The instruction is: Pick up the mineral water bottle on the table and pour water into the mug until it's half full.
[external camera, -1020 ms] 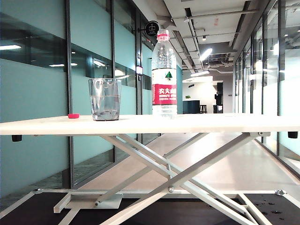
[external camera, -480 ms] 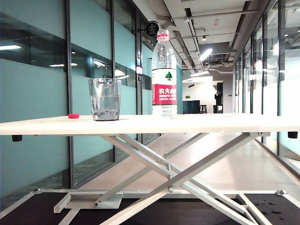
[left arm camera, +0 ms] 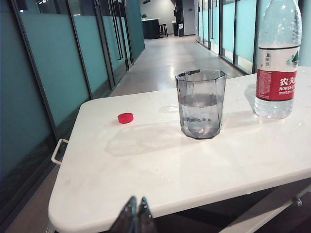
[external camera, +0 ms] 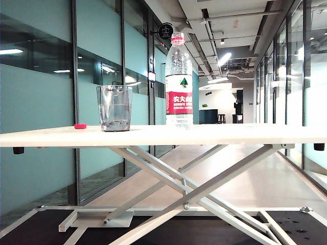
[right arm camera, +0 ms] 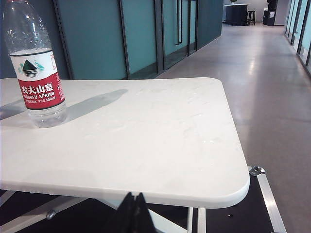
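The mineral water bottle [external camera: 179,81] stands upright and capless on the white table [external camera: 230,135], red label facing out; it also shows in the wrist views [left arm camera: 279,63] [right arm camera: 35,65]. To its left stands the mug [external camera: 114,108] [left arm camera: 200,103], a clear greyish tumbler with water roughly halfway up. My left gripper [left arm camera: 136,202] is shut and empty, back at the table's near edge, well short of the mug. My right gripper [right arm camera: 133,196] is shut and empty, by the near edge, far from the bottle. Neither gripper appears in the exterior view.
A small red cap [external camera: 80,126] [left arm camera: 125,117] lies on the table left of the mug. The tabletop looks wet in patches. Crossed white legs [external camera: 184,189] stand under it. Glass walls line a corridor behind.
Nothing has moved in the exterior view; bottle, mug and cap stand as before.
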Tool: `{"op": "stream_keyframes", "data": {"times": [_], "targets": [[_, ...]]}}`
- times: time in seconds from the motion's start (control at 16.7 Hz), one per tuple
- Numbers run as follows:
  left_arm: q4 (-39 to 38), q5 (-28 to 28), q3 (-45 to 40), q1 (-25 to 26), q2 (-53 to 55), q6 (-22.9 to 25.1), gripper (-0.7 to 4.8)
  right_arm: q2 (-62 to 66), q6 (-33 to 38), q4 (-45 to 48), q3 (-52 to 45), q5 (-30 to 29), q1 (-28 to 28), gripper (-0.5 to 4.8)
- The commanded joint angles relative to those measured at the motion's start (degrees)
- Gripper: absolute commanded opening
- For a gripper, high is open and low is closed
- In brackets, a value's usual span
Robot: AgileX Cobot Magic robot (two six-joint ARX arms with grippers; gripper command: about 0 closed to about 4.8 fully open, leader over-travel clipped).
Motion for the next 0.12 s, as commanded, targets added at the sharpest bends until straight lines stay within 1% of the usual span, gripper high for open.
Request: {"op": "stream_keyframes", "data": {"times": [0.06,0.12], "targets": [[0.8,0.0,0.1,0.0,0.0,0.2,-0.05,-0.1,-0.2,0.9,-0.1,0.1,0.1,-0.08],[0.8,0.0,0.1,0.0,0.0,0.2,-0.05,-0.1,-0.2,0.9,-0.1,0.1,0.1,-0.08]]}}
